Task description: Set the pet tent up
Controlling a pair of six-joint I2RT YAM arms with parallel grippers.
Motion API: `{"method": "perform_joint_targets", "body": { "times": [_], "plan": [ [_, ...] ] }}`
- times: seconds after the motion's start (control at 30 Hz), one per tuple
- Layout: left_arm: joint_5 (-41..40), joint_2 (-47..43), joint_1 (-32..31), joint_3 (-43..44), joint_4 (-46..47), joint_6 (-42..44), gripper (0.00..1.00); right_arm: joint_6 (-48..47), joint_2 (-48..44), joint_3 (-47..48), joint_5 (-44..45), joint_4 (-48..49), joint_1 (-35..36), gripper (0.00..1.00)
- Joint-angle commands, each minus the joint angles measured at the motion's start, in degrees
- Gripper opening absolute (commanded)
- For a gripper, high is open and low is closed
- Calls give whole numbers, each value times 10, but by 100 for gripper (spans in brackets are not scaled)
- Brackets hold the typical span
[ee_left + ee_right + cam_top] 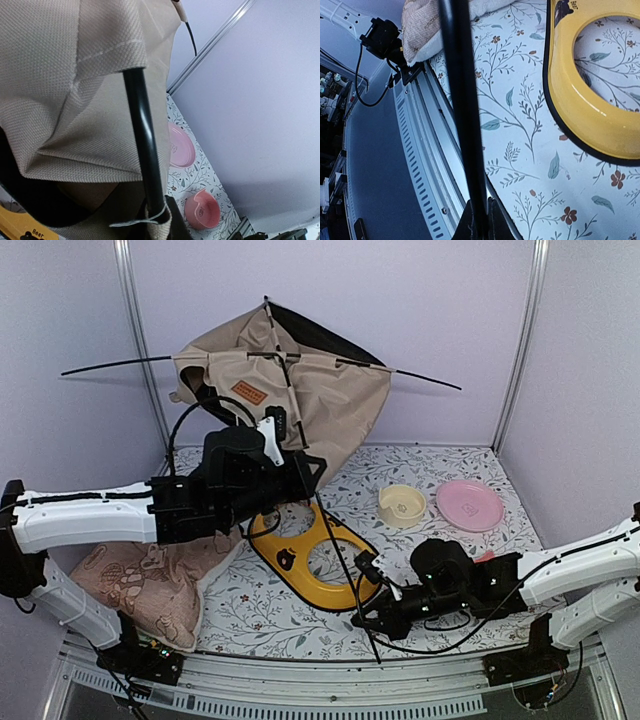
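Pole-fitting step: left fingers (175,227) pinch the pet tent's (330,400) black pole (462,100) just past the fabric, right fingers (496,226) pinch it farther along; the next move probably calls for bowing it.

- Left tool (162,227): only a dark bit shows at the bottom edge of its wrist view, where the pole (145,150) goes in. From above, it shows at the end of its arm.
- Right tool (479,220): cut off by the bottom edge, so only its tips show.
- Tent (60,100): cut by the top and left edges of the left wrist view.
- Label (248,393): the writing is too small to read.
- Cushion (150,580): its far part lies under the left arm.
- Tray (300,585): one end is hidden behind the left arm.
- Pink bowl (485,556): from above, almost all of it is behind the right arm.
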Motion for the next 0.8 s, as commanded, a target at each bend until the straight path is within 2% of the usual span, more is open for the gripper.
{"method": "perform_joint_targets", "body": {
  "times": [0.0,0.33,0.77],
  "plan": [
    [-10,-16,-39,-41,6,-5,0,42,-52,-11,32,35,9,0],
    [-14,6,-54,-65,6,-32,1,111,-49,-37,1,72,24,0],
    [-24,10,-42,-91,0,-20,9,147,-23,-35,34,114,24,0]
  ]
}}
